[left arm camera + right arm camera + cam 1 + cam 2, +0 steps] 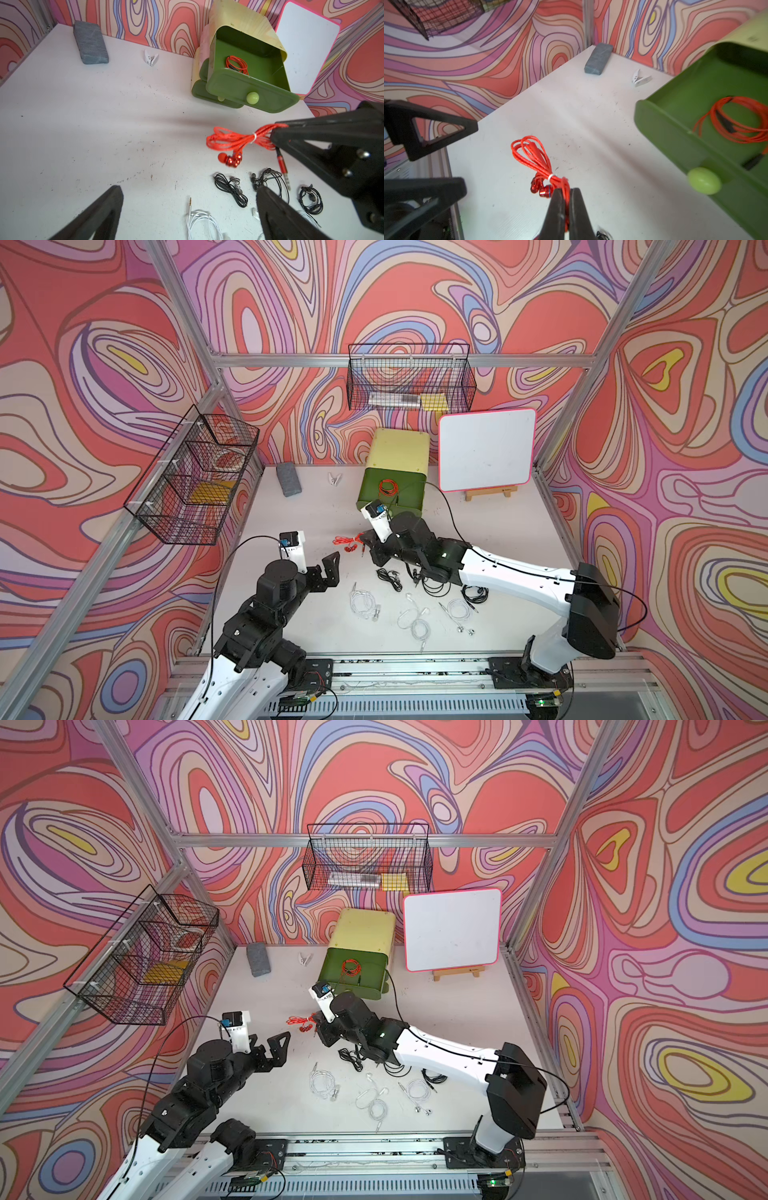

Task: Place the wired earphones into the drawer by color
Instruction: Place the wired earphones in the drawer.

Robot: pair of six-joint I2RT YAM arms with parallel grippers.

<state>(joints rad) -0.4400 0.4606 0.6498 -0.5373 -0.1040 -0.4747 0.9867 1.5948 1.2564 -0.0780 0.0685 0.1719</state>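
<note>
Right pincer (566, 192) is clenched on a red set (535, 160): a braided cable bundle cinched by a white band (550, 177), its glossy metallic buds (539, 188) dangling over mid-bench (291, 522). Left pincer (326, 572) stands released and holds nothing, nearer the left edge. At the far edge I see the top drawer (249, 91) pulled out, smooth dark-green plastic with a round pale knob (252, 98) and a second red coil (236, 64) inside. Black sets (230, 189) and white sets (361, 605) lie toward the near edge. My right arm (498, 568) hides part of one black set, and the lower drawers (199, 93) are mostly covered.
</note>
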